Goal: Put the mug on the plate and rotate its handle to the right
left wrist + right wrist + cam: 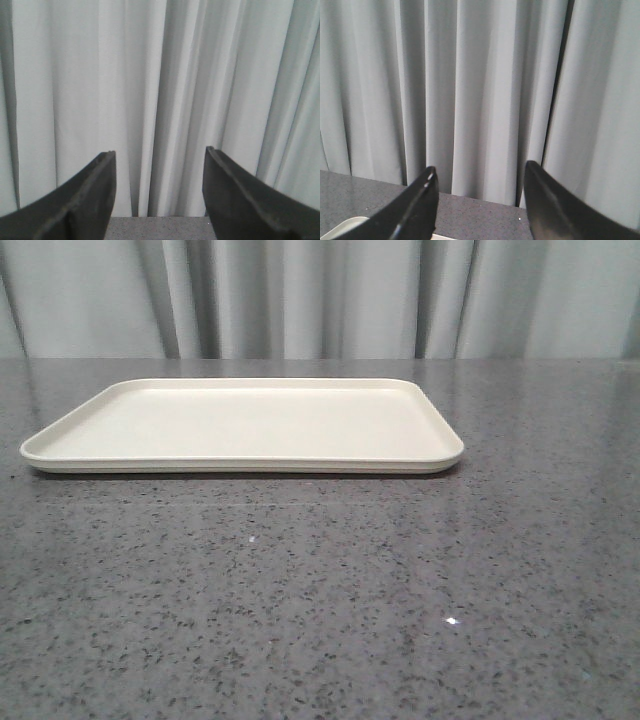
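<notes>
We see our left gripper (159, 156) with its two dark fingers (85, 200) spread wide apart, nothing between them and nothing touching them. Beyond the gap hangs a pale grey pleated curtain (160, 90), and just under the fingertips a thin strip of speckled grey table (155, 227) shows.

Our right gripper (480, 172) stands the same way: its glossy black fingers (415, 210) are parted wide and hold nothing. The same curtain fills the space beyond them, with the table surface running below. Close beside the near finger, a small cream corner pokes into the right wrist view; we think it is the plate (347, 225), though so little of it shows that we cannot be sure. It does not seem to touch the finger.

In the front view neither gripper appears. The plate (420, 455) lies flat on the table, toward the far side near the curtain, its low rim all around and its surface bare. We cannot find the mug or its handle in any of the three views, so we cannot say where it stands relative to either gripper.
</notes>
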`<control>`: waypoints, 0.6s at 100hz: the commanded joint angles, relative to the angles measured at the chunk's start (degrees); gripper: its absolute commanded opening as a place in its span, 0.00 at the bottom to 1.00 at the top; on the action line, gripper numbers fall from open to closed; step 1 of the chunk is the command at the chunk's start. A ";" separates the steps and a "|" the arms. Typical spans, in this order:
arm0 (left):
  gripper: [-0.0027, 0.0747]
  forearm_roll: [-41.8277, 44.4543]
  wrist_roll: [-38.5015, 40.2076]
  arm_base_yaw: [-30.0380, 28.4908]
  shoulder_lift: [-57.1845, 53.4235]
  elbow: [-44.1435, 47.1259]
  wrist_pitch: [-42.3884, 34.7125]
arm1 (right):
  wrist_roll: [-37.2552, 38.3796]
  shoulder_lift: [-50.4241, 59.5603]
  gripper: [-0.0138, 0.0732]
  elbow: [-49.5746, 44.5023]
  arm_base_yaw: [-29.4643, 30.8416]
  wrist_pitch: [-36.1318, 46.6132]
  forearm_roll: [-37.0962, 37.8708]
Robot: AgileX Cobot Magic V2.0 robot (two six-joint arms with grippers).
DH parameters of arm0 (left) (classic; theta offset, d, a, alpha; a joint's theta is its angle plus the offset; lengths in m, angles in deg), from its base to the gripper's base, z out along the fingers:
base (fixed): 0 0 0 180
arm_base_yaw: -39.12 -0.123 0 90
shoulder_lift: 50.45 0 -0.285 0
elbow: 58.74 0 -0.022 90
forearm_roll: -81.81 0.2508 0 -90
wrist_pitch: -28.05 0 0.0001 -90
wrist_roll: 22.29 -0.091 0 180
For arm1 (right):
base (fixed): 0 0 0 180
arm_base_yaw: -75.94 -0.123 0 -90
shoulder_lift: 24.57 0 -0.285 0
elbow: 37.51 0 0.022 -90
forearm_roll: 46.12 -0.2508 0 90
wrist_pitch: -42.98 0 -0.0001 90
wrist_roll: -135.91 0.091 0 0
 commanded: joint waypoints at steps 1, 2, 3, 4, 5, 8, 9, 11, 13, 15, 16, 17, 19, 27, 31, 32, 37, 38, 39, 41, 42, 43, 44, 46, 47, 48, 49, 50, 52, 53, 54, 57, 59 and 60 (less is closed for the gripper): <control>0.54 -0.17 0.53 0.36 1.12 -2.70 -2.55 | -0.63 -0.71 0.63 1.96 0.00 1.92 -1.36; 0.54 -0.17 0.53 0.36 1.15 -2.79 -2.55 | -0.63 -0.71 0.63 1.96 0.00 2.00 -1.36; 0.54 -0.17 0.53 0.36 1.15 -2.79 -2.55 | -0.63 -0.71 0.63 1.96 0.00 2.05 -1.36; 0.54 -0.17 0.53 0.36 1.25 -2.79 -2.55 | -0.63 -0.71 0.63 1.96 0.00 2.21 -1.36; 0.54 -0.17 0.53 0.36 1.25 -2.79 -2.67 | -0.63 -0.71 0.63 1.96 0.00 2.30 -1.36; 0.54 -0.17 0.53 0.36 1.25 -2.79 -2.79 | -0.63 -0.71 0.63 1.96 0.00 2.90 -1.36; 0.54 -0.17 0.53 0.36 1.25 -2.79 -2.79 | -0.63 -0.71 0.63 1.96 0.00 3.04 -1.48; 0.54 -0.17 0.53 0.36 1.25 -2.79 -2.79 | -0.63 -0.71 0.63 1.96 0.00 3.39 -1.54; 0.54 -0.17 0.53 0.36 1.25 -2.79 -2.69 | -0.63 -0.71 0.63 1.96 0.00 3.82 -1.54; 0.54 -0.17 0.53 0.36 1.25 -2.79 -2.69 | -0.63 -0.71 0.63 1.96 0.00 4.23 -1.54; 0.54 -0.17 0.53 0.36 1.25 -2.79 -2.69 | -0.63 -0.71 0.63 1.96 0.00 4.35 -1.54; 0.54 -0.17 0.53 0.36 1.25 -2.79 -2.55 | -0.63 -0.71 0.63 1.96 0.00 4.46 -1.54; 0.54 -0.17 0.53 0.36 1.25 -2.79 -2.40 | -0.63 -0.71 0.63 1.96 0.00 4.79 -1.54; 0.54 -0.60 0.53 0.36 1.25 -2.79 -1.68 | -0.63 -0.71 0.63 1.96 0.00 5.22 -1.54; 0.54 -0.72 0.93 0.36 1.25 -2.79 -1.16 | -0.63 -0.71 0.63 1.96 0.00 5.22 -1.54; 0.54 -0.66 1.32 0.36 1.25 -2.79 -1.14 | -0.63 -0.71 0.63 1.96 0.00 5.22 -1.54; 0.54 -0.66 2.03 0.36 1.25 -2.79 -1.01 | -0.63 -0.71 0.63 1.96 0.00 5.22 -1.54; 0.54 -0.66 2.03 0.36 1.25 -2.79 -0.87 | -0.63 -0.71 0.63 1.96 0.00 5.22 -1.54; 0.54 -0.66 2.03 0.36 1.25 -2.79 -0.88 | -0.63 -0.71 0.63 1.96 0.00 5.22 -1.54; 0.54 -0.77 2.35 0.36 1.25 -2.79 -0.76 | -0.63 -0.71 0.63 1.96 0.00 5.22 -1.54; 0.54 -0.77 2.86 0.36 1.25 -2.79 -0.59 | -0.63 -0.71 0.63 1.96 0.00 5.22 -1.54; 0.54 -0.77 3.13 0.36 1.25 -2.79 -0.63 | -0.63 -0.71 0.63 1.96 0.00 5.22 -1.54; 0.54 -0.77 3.45 0.36 1.25 -2.79 -0.52 | -0.63 -0.71 0.63 1.96 0.00 5.22 -1.54; 0.54 -0.77 3.45 0.36 1.25 -2.79 -0.49 | -0.63 -0.64 0.63 1.96 0.00 5.20 -1.54; 0.54 -0.77 3.45 0.36 1.25 -2.79 -0.39 | -0.63 -0.64 0.63 1.96 0.00 5.20 -1.54; 0.54 -0.77 3.45 0.36 1.25 -2.79 -0.39 | -0.63 -0.65 0.63 1.96 0.00 5.15 -1.54; 0.54 -0.77 3.45 0.36 1.25 -2.79 -0.23 | -0.63 -0.65 0.63 1.96 0.00 5.15 -1.54; 0.54 -0.77 3.45 0.36 1.25 -2.79 -0.27 | -0.63 -0.65 0.63 1.96 0.00 5.15 -1.54; 0.54 -0.77 3.45 0.36 1.25 -2.79 -0.17 | -0.63 -0.65 0.63 1.96 0.00 5.15 -1.54; 0.54 -0.77 3.45 0.36 1.25 -2.79 -0.17 | -0.69 -0.65 0.63 1.96 0.00 5.15 -1.54; 0.54 -0.77 3.45 0.36 1.25 -2.79 -0.05 | -0.69 -0.65 0.63 1.96 0.00 5.15 -1.54; 0.54 -0.77 3.45 0.36 1.25 -2.79 -0.05 | -0.64 -0.65 0.63 1.96 0.00 5.20 -1.54; 0.54 -0.77 3.45 0.36 1.25 -2.79 0.06 | -0.64 -0.65 0.63 1.96 0.00 5.20 -1.54; 0.54 -0.77 3.45 0.36 1.25 -2.79 0.05 | -0.64 -0.65 0.63 1.96 0.00 5.20 -1.54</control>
